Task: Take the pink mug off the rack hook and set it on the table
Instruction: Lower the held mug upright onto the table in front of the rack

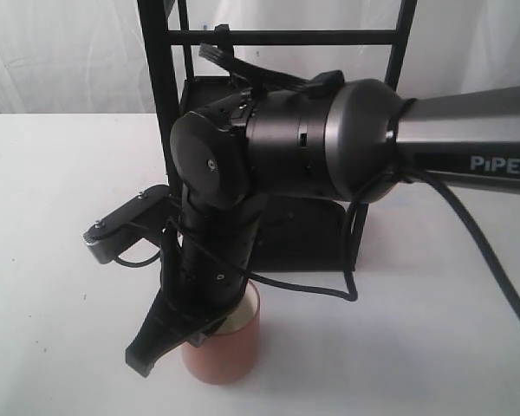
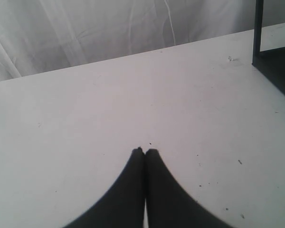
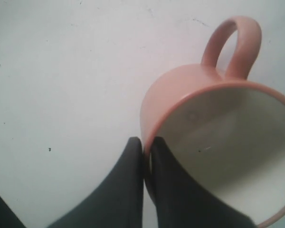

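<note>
The pink mug [image 1: 230, 351] stands upright low over the white table [image 1: 61, 329], in front of the rack; whether its base touches the top I cannot tell. My right gripper [image 1: 210, 328] reaches down from above and is shut on the mug's rim. In the right wrist view one finger lies inside the cream wall and the other outside, so the right gripper [image 3: 146, 142] pinches the pink mug [image 3: 180, 95], whose loop handle [image 3: 235, 45] points away. The rack's crossbar [image 1: 286, 37] carries a small hook [image 1: 217, 31]. My left gripper [image 2: 145, 151] is shut and empty over the bare table [image 2: 85, 118].
The black two-shelf rack [image 1: 169, 95] stands behind the mug, largely covered by the right arm [image 1: 347, 139]. A black cable [image 1: 329, 290] loops from the arm to the right gripper. In the left wrist view the rack's post and base [image 2: 275, 64] sit off to one side.
</note>
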Controlling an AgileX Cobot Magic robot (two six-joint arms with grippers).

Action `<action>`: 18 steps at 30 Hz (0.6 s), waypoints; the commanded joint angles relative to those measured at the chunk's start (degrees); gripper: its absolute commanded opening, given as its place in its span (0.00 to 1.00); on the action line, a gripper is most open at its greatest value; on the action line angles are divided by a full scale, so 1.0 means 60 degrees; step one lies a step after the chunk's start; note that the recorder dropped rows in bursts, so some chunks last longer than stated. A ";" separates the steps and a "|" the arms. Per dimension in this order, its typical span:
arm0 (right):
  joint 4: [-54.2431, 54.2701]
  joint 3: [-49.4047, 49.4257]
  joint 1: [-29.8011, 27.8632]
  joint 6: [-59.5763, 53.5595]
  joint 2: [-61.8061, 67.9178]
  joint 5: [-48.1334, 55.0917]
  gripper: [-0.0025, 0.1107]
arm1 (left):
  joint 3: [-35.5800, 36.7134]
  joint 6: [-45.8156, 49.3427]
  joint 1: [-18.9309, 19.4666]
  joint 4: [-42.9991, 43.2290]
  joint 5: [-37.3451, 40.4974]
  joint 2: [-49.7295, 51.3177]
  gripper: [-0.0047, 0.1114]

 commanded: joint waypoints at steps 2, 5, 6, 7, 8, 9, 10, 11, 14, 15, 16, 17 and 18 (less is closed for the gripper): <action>-0.0020 -0.0064 0.0009 -0.0064 -0.0020 -0.0107 0.02 | 0.0031 -0.0021 0.0019 -0.0032 -0.0039 -0.0042 0.04; -0.0020 -0.0064 0.0009 -0.0064 -0.0020 -0.0107 0.02 | 0.0031 -0.0021 0.0019 -0.0032 -0.0039 -0.0042 0.04; -0.0020 -0.0064 0.0009 -0.0064 -0.0020 -0.0107 0.02 | 0.0031 -0.0021 0.0019 -0.0032 -0.0039 -0.0042 0.04; -0.0020 -0.0064 0.0009 -0.0064 -0.0020 -0.0107 0.02 | 0.0031 -0.0021 0.0019 -0.0032 -0.0039 -0.0042 0.04; -0.0020 -0.0064 0.0009 -0.0064 -0.0020 -0.0107 0.02 | 0.0031 -0.0021 0.0019 -0.0032 -0.0039 -0.0042 0.04; -0.0020 -0.0064 0.0009 -0.0064 -0.0020 -0.0107 0.02 | 0.0031 -0.0021 0.0019 -0.0032 -0.0039 -0.0042 0.04; -0.0020 -0.0064 0.0009 -0.0064 -0.0020 -0.0107 0.02 | 0.0031 -0.0021 0.0019 -0.0032 -0.0039 -0.0042 0.04; -0.0020 -0.0064 0.0009 -0.0064 -0.0020 -0.0107 0.02 | 0.0031 -0.0021 0.0019 -0.0032 -0.0039 -0.0042 0.04; -0.0020 -0.0064 0.0009 -0.0064 -0.0020 -0.0107 0.02 | 0.0031 -0.0021 0.0019 -0.0032 -0.0039 -0.0042 0.04; -0.0020 -0.0064 0.0009 -0.0064 -0.0020 -0.0107 0.02 | 0.0031 -0.0021 0.0019 -0.0032 -0.0039 -0.0042 0.04; -0.0020 -0.0064 0.0009 -0.0064 -0.0024 -0.0129 0.02 | 0.0031 -0.0021 0.0019 -0.0032 -0.0039 -0.0042 0.04; -0.0020 -0.0064 0.0009 -0.0064 -0.0024 -0.0143 0.02 | 0.0031 -0.0021 0.0019 -0.0032 -0.0039 -0.0042 0.04; -0.0048 -0.0064 0.0009 -0.0064 -0.0024 -0.0176 0.04 | 0.0031 -0.0021 0.0019 -0.0032 -0.0039 -0.0042 0.04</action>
